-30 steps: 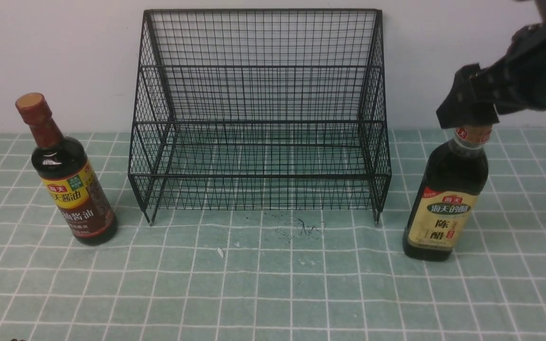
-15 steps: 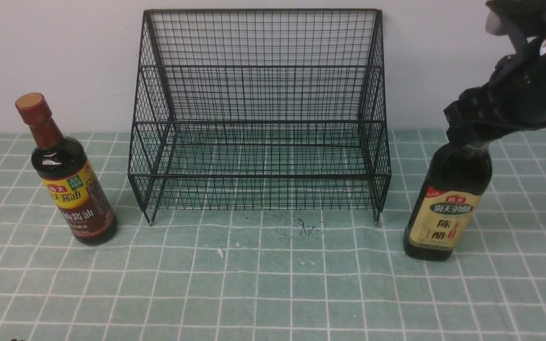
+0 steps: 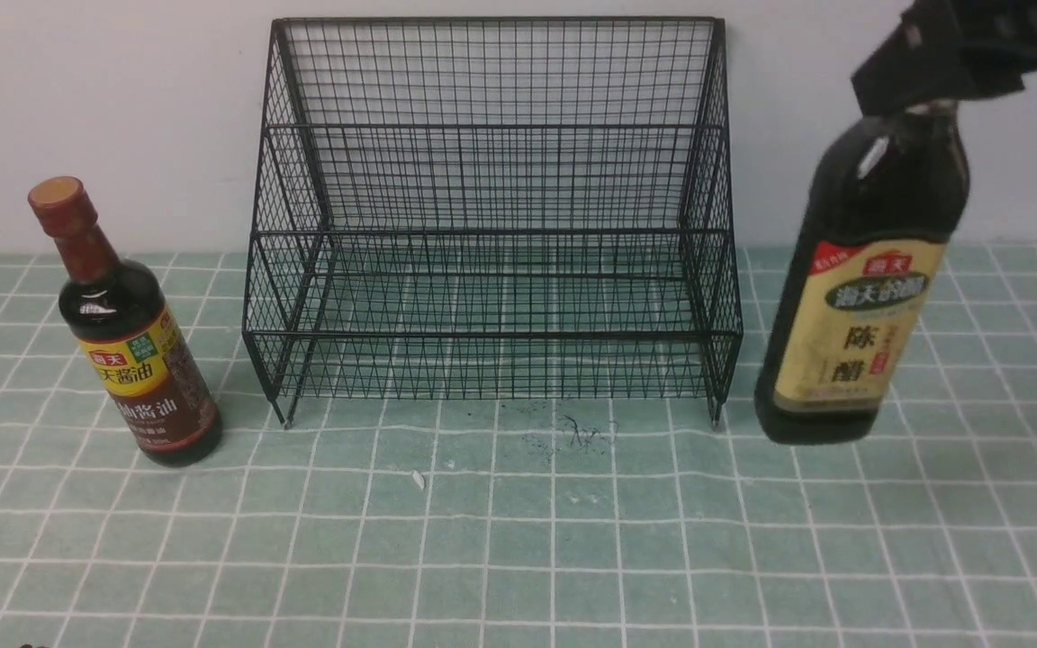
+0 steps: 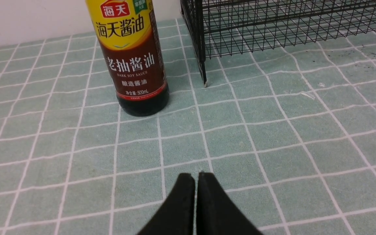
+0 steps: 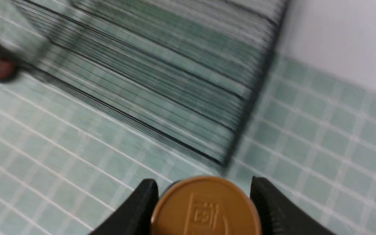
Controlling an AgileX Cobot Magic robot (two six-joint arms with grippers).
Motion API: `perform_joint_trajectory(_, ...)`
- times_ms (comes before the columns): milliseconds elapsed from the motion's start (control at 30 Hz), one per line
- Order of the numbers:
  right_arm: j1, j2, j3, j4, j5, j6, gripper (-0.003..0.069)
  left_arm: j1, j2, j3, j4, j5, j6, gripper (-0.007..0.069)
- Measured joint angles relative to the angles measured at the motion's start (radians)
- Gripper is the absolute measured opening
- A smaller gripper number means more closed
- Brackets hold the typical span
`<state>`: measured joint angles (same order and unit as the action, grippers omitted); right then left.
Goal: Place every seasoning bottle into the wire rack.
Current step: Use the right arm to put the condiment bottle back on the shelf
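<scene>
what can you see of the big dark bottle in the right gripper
The big bottle is see-through, full of dark liquid, broad-shouldered with a short neck and a round tan cap. Its cream label carries a green band, a red tag and Chinese characters. The right gripper clamps the cap from both sides; nothing else touches it. It hangs slightly tilted, apparently off the green tiled cloth, right of the wire rack and outside it.

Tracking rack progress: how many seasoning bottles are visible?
2. The soy sauce bottle stands left of the wire rack; the vinegar bottle hangs in the right gripper, right of it. None inside.
</scene>
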<state>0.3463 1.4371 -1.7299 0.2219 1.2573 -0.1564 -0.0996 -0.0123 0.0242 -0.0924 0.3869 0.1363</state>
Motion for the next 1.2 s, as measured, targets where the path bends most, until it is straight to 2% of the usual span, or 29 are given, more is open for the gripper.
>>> perform_joint_trajectory(133,0.100,0.053,-0.071,0.007,-0.067,-0.006,0.0331,0.000,0.000,0.000,0.000,0.000,0.000,-0.0006)
perform_joint_trajectory(267,0.132,0.129,-0.136,0.000,-0.152,-0.006,0.0331,0.000,0.000,0.000,0.000,0.000,0.000,-0.0006)
perform_joint_trajectory(533,0.133,0.271,-0.218,-0.078,-0.215,0.019,0.0331,0.000,0.000,0.000,0.000,0.000,0.000,-0.0006)
perform_joint_trajectory(700,0.133,0.357,-0.220,-0.166,-0.182,0.084,0.0331,0.000,0.000,0.000,0.000,0.000,0.000,-0.0006)
perform_joint_trajectory(1033,0.133,0.435,-0.220,-0.188,-0.147,0.133,0.0333,0.000,0.000,0.000,0.000,0.000,0.000,-0.0006)
perform_joint_trajectory(1133,0.133,0.435,-0.222,-0.190,-0.147,0.150,0.0370,0.000,0.000,0.000,0.000,0.000,0.000,-0.0006)
perform_joint_trajectory(1200,0.133,0.432,-0.229,-0.195,-0.149,0.156,0.0426,0.000,0.000,0.000,0.000,0.000,0.000,-0.0006)
